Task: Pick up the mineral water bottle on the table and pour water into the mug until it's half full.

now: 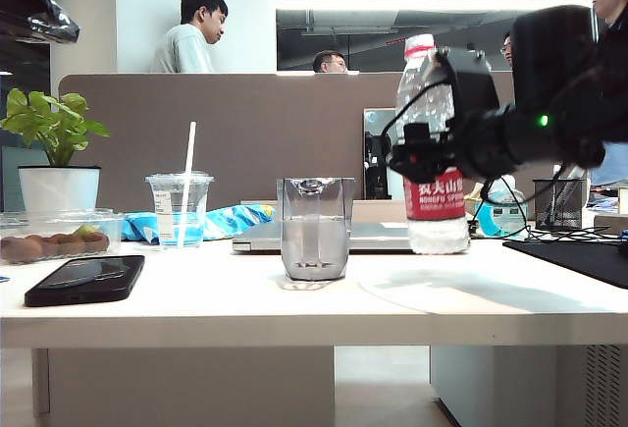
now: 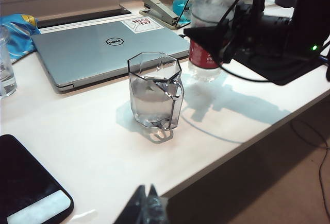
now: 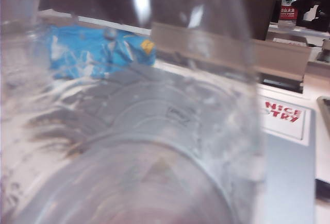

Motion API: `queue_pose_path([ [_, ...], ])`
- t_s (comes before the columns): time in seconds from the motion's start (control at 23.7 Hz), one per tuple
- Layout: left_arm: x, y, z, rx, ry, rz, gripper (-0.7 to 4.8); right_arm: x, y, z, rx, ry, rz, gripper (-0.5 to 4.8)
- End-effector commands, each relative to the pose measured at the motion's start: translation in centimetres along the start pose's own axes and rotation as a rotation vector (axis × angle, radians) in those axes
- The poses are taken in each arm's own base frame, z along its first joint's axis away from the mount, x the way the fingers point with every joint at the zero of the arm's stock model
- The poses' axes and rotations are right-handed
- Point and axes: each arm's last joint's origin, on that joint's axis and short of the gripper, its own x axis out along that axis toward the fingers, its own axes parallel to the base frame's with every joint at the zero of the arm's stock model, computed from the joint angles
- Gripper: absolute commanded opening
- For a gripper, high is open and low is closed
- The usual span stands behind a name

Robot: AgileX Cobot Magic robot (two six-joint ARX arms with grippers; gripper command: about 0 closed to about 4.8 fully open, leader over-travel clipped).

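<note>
Right gripper [image 1: 424, 157] is part open at the mineral water bottle [image 1: 432, 103], upright at the right of the exterior view, its bottom on or just above the table [image 1: 294, 299]. Left of it stands the mug [image 1: 314, 226], in front of a laptop [image 2: 103, 49]. Left gripper [image 2: 144, 206] is raised well above the table, at the upper left of the exterior view; I cannot tell if it is open.

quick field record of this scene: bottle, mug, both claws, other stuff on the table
bottle: tall clear plastic mineral water bottle with red-and-white label, upright, base at the white table
mug: clear faceted glass mug, partly filled, left of the bottle
right claw: right claw part open at the bottle's middle
left claw: left claw raised well above the table, holding nothing, jaws together
other: silver laptop, black phone
</note>
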Motion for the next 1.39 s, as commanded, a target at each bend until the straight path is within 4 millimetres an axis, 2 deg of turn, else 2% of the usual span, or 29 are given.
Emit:
queue_pose_path([
  [0.04,0.0,0.0,0.2,0.001,-0.015,-0.004,-0.04,0.3,0.0,-0.2,0.04,-0.07,0.012,2.74],
  [0.38,0.0,0.0,0.2,0.001,-0.015,-0.004,-0.04,0.7,0.2,-1.8,0.07,-0.076,0.042,2.76],
  [0.55,0.0,0.0,0.2,0.001,-0.016,-0.004,-0.04,0.7,0.2,-1.9,0.069,-0.076,0.063,3.8],
  [0.72,0.0,0.0,0.2,0.001,-0.015,-0.004,-0.04,0.7,0.2,-1.9,0.069,-0.076,0.065,3.9],
  [0.84,0.0,0.0,0.2,0.001,-0.015,-0.004,-0.04,0.7,0.2,-1.9,0.069,-0.076,0.065,4.74],
  [1.14,0.0,0.0,0.2,0.001,-0.016,-0.004,-0.04,0.3,0.3,-1.7,0.068,-0.076,0.07,4.79],
  [1.39,0.0,0.0,0.2,0.001,-0.015,-0.004,-0.04,-1.8,0.6,-1.5,0.062,-0.048,0.069,4.79],
])
